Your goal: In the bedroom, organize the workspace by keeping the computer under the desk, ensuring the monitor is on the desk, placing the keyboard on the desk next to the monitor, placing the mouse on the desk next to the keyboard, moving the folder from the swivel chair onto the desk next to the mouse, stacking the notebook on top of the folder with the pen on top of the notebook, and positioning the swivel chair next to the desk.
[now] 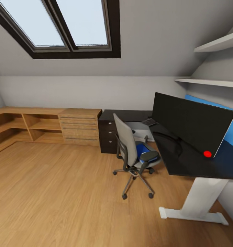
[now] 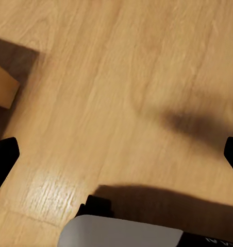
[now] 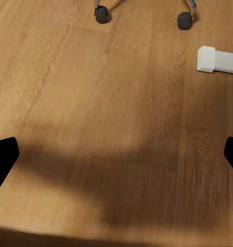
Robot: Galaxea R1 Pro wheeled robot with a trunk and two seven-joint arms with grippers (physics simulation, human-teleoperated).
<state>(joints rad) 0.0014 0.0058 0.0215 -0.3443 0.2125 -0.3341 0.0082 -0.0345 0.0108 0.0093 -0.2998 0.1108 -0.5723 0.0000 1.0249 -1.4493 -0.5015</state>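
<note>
Black and L-shaped, the table (image 1: 185, 164) stands on white legs along the right wall, one drawer unit (image 1: 108, 135) at its far end. One wide black monitor (image 1: 190, 123) stands at its near edge, a red dot in its lower corner. One keyboard (image 1: 149, 121) lies behind it. One grey swivel chair (image 1: 132, 151) faces the table, the blue folder (image 1: 142, 149) on its seat. Left gripper (image 2: 116, 154) and right gripper (image 3: 116, 154) hang spread over wooden floor (image 1: 61, 199).

Folder (image 1: 141, 150) mostly hidden behind swivel chair (image 1: 128, 145).
</note>
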